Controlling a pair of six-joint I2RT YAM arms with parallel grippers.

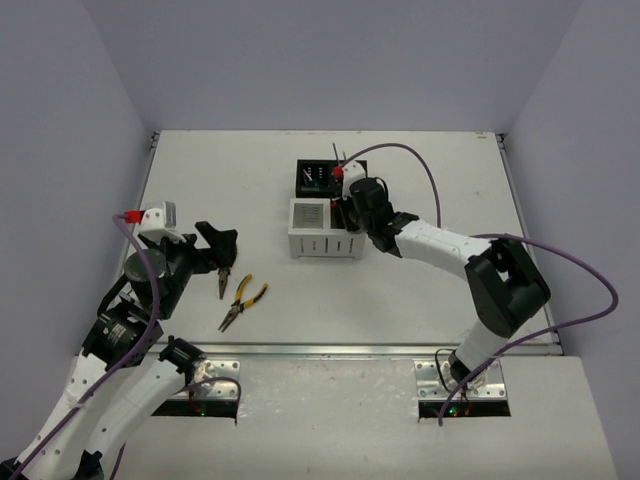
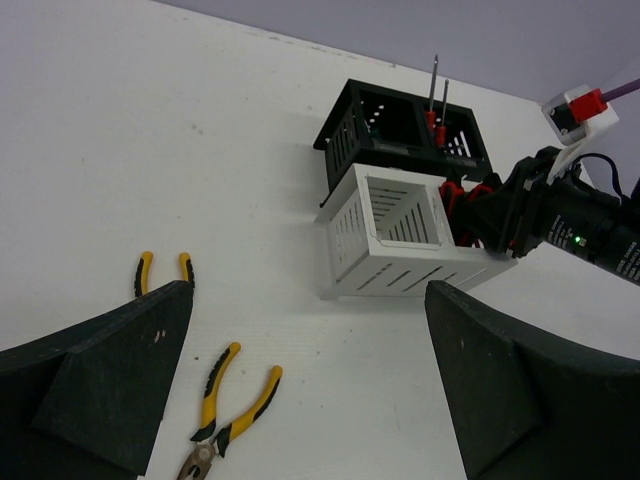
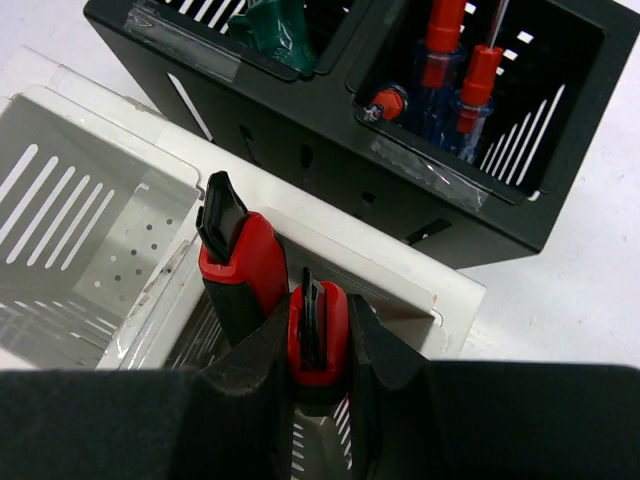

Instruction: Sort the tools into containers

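Utility knife (image 3: 318, 322), red and black, held upright between the fingers of the right gripper (image 3: 320, 358), which are drawn in narrow against its flat sides. The knife sits at the mouth of the white box (image 3: 100, 120), in the compartment nearer the right arm. A second knife (image 3: 240, 265) leans there just beside it, and the neighbouring compartment shows nothing inside. Behind, touching or nearly touching the white box, stands the black box (image 3: 330, 150). Its one half holds red-handled screwdrivers (image 3: 440, 50) and its other half a green-handled tool (image 3: 275, 30). Two pliers (image 1: 241, 302) with yellow-and-black handles lie flat on the table (image 1: 250, 180), close together and well apart from both boxes. The left gripper (image 1: 216, 243) hovers over them with its fingers spread wide and holding nothing. The knife appears light and stiff, with a smooth plastic body that could slip, so a hold across the broad faces near mid-length seems soundest; whether its blade is drawn in cannot be told. The pliers are probably heavier and rigid but hinged, so the handles may swing. A hold across both sleeved handles near the pivot should keep them together, and the sleeves likely offer good friction.
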